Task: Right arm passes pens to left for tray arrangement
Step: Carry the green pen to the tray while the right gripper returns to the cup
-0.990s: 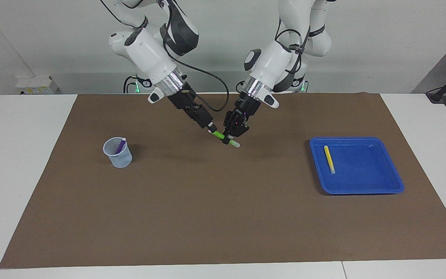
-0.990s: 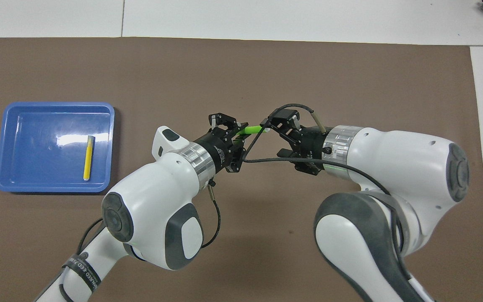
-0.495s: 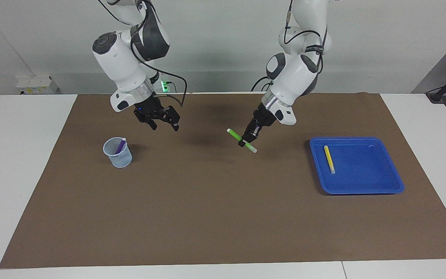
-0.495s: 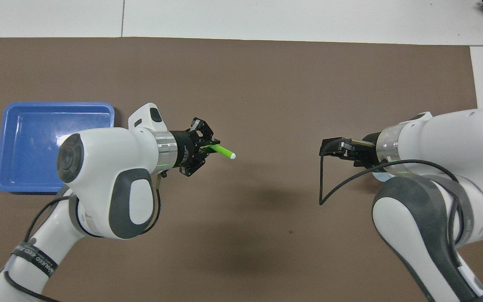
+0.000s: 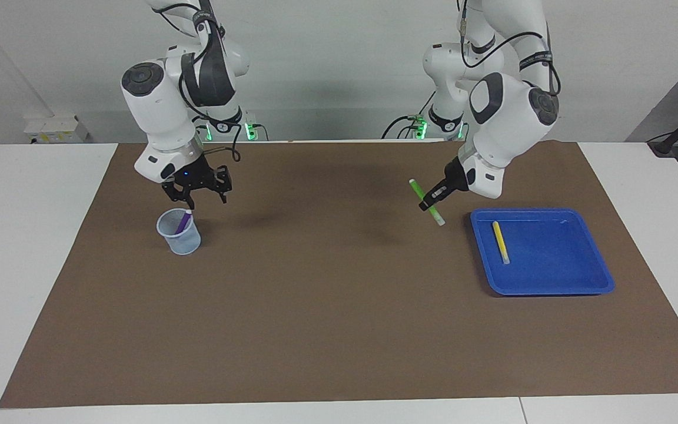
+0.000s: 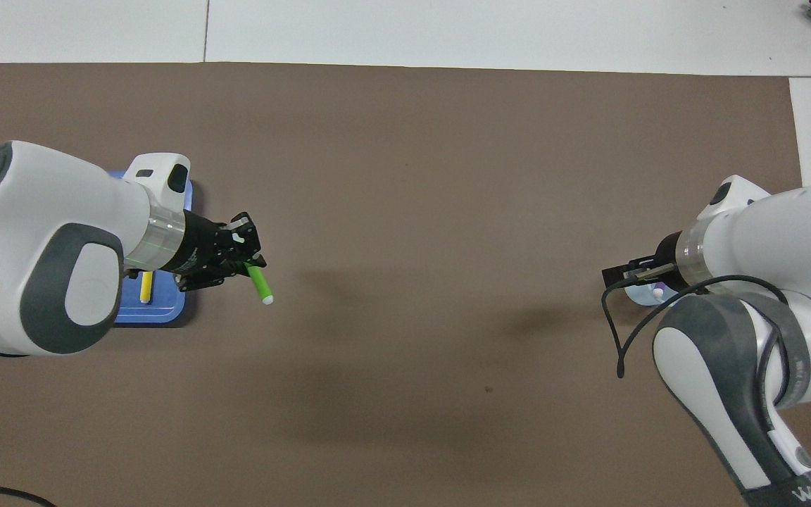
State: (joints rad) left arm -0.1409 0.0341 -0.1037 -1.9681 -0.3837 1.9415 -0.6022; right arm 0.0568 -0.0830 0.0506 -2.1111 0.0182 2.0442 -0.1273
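- The left hand [image 5: 431, 203] was clamped on the green pen [image 5: 425, 202], raised over the mat just beside the blue tray [image 5: 551, 285], which held the yellow pen [image 5: 500, 242].
- The right hand [image 5: 196, 194], fingers spread and empty, hung over the cup [image 5: 180, 232] holding the purple pen [image 5: 183, 221].

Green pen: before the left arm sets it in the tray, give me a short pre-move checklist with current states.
1. Green pen gripped by left gripper: ok, shut on it mid-shaft, pen tilted.
2. Pen over the tray: not ok, it hangs over the mat beside the tray's rim.
3. Room in the tray: ok, only the yellow pen lies there, toward one side.
4. Right gripper out of the way: ok, above the cup at the right arm's end.
5. Right fingers open: ok, spread and empty.
6. Purple pen ready: ok, standing in the cup.
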